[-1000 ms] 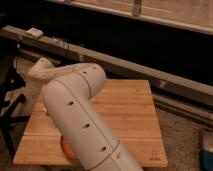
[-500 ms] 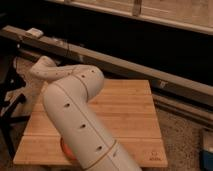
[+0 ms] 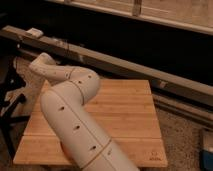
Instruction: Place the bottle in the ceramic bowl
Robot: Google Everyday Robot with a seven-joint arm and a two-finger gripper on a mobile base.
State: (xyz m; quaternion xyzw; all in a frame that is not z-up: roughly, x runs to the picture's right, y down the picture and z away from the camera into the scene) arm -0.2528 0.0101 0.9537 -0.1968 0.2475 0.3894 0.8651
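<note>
My white arm (image 3: 70, 117) fills the left of the camera view and reaches to the far left corner of the wooden table (image 3: 127, 112). The gripper is hidden behind the arm's last link (image 3: 41, 66) at that corner. A small orange sliver of the ceramic bowl (image 3: 64, 148) shows under the arm near the table's front left edge. The bottle is hidden from view.
A long grey rail (image 3: 125, 67) runs behind the table. A black stand (image 3: 10, 107) is at the left. A blue box (image 3: 207, 150) sits on the floor at the right. The table's right half shows bare wood.
The arm's last link has shifted slightly up and to the left, toward the table's far left corner. The rest of the arm has also moved left.
</note>
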